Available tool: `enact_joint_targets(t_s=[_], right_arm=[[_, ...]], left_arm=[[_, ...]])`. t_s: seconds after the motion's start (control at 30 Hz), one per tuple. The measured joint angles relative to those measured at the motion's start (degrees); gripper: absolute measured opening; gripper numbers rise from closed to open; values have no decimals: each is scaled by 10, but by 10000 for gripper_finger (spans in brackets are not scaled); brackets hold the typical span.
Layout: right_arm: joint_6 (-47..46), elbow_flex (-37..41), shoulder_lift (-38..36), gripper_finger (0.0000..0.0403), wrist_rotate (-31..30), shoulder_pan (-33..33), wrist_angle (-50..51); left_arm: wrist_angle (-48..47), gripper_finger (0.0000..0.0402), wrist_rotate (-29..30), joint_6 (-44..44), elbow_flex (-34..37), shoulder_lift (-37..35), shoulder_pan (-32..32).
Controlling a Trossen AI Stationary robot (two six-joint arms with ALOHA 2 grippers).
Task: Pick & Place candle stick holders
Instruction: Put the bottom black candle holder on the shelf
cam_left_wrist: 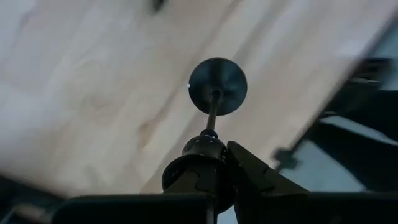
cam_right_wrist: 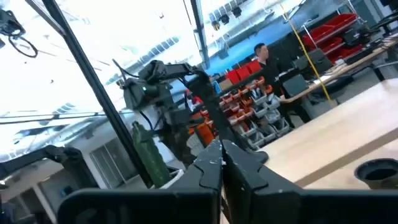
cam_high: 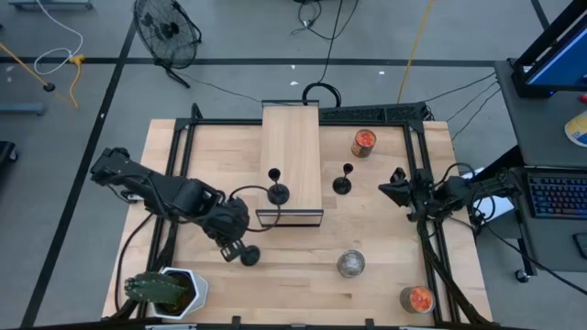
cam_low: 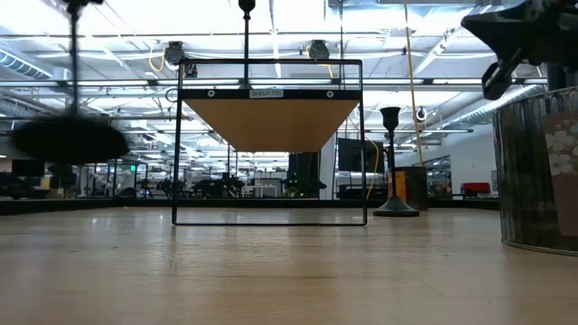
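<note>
My left gripper (cam_high: 235, 246) is shut on a black candle stick holder (cam_high: 248, 257) above the table's near left part. Its round base (cam_left_wrist: 217, 86) faces the table, and it is raised in the low view (cam_low: 70, 140). A second holder (cam_high: 277, 191) stands on its base on the wooden shelf (cam_high: 292, 137). A third holder (cam_high: 342, 183) stands on the table right of the shelf and also shows in the low view (cam_low: 390, 162). My right gripper (cam_high: 396, 188) is shut and empty, right of the third holder. No fourth holder is in view. My left gripper pinches the holder's cup top (cam_left_wrist: 202, 148) at the upper end of the thin stem (cam_left_wrist: 213, 111) between its two fingers (cam_left_wrist: 252, 169), coming from above. The holder hangs below the fingers, base down and a little tilted, lifted clear of the table.
A glass jar with orange contents (cam_high: 364, 142) stands far right of the shelf, and another (cam_high: 417, 299) stands near the front right corner. A round silvery jar (cam_high: 350, 264) stands in front of the shelf. A potted plant (cam_high: 170, 291) stands at the front left corner.
</note>
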State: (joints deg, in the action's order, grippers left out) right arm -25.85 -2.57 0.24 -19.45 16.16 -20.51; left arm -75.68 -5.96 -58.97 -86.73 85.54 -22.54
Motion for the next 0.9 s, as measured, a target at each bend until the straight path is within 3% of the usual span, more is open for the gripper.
enact_joint_targets(t_s=[0.2,0.43,0.57,0.9], right_arm=[[51,0,0,0,2,0,-31],[183,0,0,0,2,0,-87],[207,0,1,0,3,0,-109],[185,0,1,0,117,0,-145]], left_arm=[[17,17,6,2,-50,0,-6],[167,17,30,-74,-55,0,-20],[229,17,70,-118,-55,16,-21],[440,17,91,-135,-55,90,15]])
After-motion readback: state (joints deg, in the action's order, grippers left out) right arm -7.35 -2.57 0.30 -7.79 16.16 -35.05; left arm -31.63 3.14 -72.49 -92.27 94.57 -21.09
